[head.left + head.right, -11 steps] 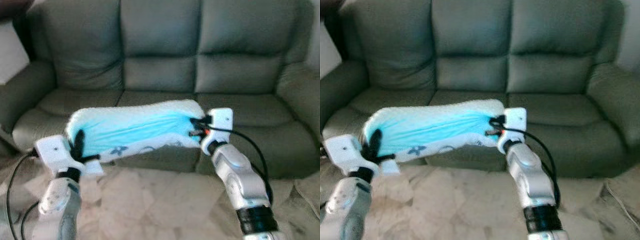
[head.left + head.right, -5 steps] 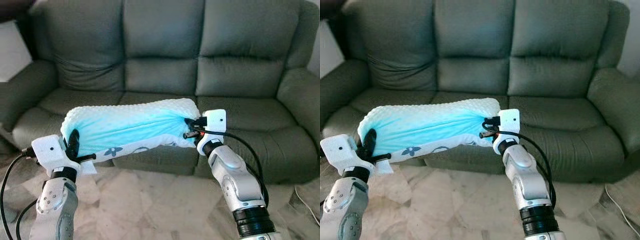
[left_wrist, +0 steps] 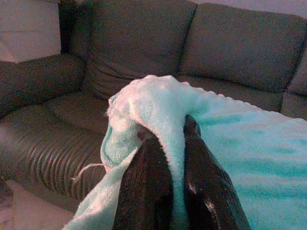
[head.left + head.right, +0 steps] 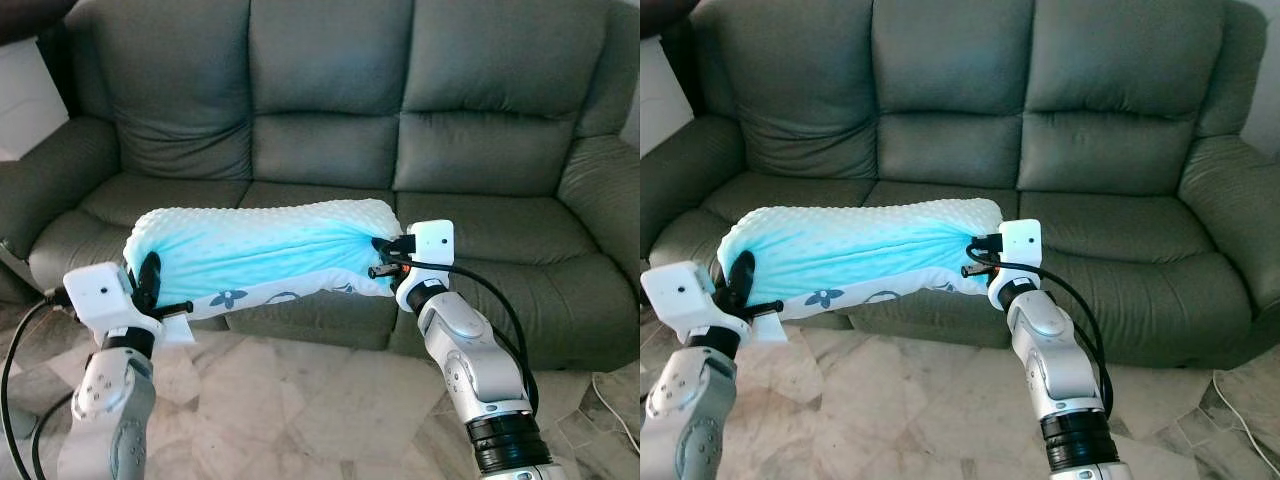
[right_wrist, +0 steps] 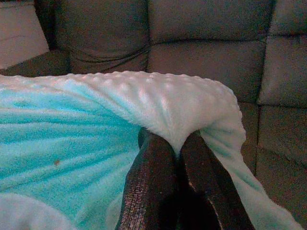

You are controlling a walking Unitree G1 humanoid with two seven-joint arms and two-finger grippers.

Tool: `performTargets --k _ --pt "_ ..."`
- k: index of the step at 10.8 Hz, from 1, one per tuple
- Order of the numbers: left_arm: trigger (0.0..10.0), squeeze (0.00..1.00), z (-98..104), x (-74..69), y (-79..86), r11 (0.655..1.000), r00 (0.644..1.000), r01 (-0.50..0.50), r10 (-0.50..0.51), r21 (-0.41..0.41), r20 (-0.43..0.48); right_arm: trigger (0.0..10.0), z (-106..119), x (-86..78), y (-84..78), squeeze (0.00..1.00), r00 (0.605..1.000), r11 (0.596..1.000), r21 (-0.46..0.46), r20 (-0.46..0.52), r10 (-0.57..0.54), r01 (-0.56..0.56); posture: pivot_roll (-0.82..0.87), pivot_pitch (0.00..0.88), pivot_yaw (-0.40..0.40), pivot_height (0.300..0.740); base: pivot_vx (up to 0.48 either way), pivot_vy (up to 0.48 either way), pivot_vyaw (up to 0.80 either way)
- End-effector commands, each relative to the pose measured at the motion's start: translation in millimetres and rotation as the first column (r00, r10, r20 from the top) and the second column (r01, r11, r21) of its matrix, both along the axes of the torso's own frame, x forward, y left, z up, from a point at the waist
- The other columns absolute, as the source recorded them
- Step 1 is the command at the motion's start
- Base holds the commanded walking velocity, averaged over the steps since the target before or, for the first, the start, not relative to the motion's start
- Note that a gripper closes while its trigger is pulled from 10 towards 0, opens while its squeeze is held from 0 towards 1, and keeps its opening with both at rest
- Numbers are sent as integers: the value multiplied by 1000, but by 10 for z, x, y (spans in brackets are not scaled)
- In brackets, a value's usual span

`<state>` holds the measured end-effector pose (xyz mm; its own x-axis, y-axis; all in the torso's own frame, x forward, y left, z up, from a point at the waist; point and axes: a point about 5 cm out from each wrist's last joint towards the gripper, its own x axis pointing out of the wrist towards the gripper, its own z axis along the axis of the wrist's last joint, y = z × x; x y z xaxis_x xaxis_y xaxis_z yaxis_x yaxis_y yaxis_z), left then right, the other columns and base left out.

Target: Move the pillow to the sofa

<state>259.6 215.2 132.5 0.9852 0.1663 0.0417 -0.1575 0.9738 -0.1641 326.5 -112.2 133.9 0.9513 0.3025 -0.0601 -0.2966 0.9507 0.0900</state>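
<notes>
- The left gripper (image 4: 152, 283) was clamped on the left end of the pillow (image 4: 262, 256), its two black fingers (image 3: 144, 191) pinching a fold of the fluffy cloth between them.
- The right gripper (image 4: 385, 257) was closed on the pillow's right end, the fabric bunched tight where its fingers (image 5: 148, 191) met.
- The pillow hung stretched between the two grippers, held in the air in front of the sofa (image 4: 330, 120), level with the front edge of the seat cushions and over the marble floor (image 4: 300, 400).
- Against a second ago, the blur had gone and the sofa sat a touch lower in the head views, so the camera had shifted; the pillow stayed slung between the arms in much the same pose, with both grips unchanged.
- No brand, label or readable writing turned up; the pillow's white lower edge carried a dark flower print (image 4: 229, 297) and some curling marks too small to read.
- The left wrist view gave what the head views could not: a loose thread dangling off the pillow's corner and the sofa's left armrest (image 3: 38, 81) beyond it.
- The right wrist view showed the dotted, bumpy texture of the pillow's white top face and the turquoise face creased in long folds running toward the fingers.
</notes>
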Motion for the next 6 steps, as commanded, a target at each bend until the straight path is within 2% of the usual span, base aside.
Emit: performTargets --k 1,6 --pt "10000 0 -5 -26 159 998 998 -62 62 14 -19 10000 65 18 -90 0 999 999 11 22 -46 46 -185 85 54 740 0 480 0" --pt "10000 0 -4 -6 133 999 999 -42 42 19 -25 10000 65 26 -117 0 997 997 6 22 -72 72 -186 82 56 740 0 480 0"
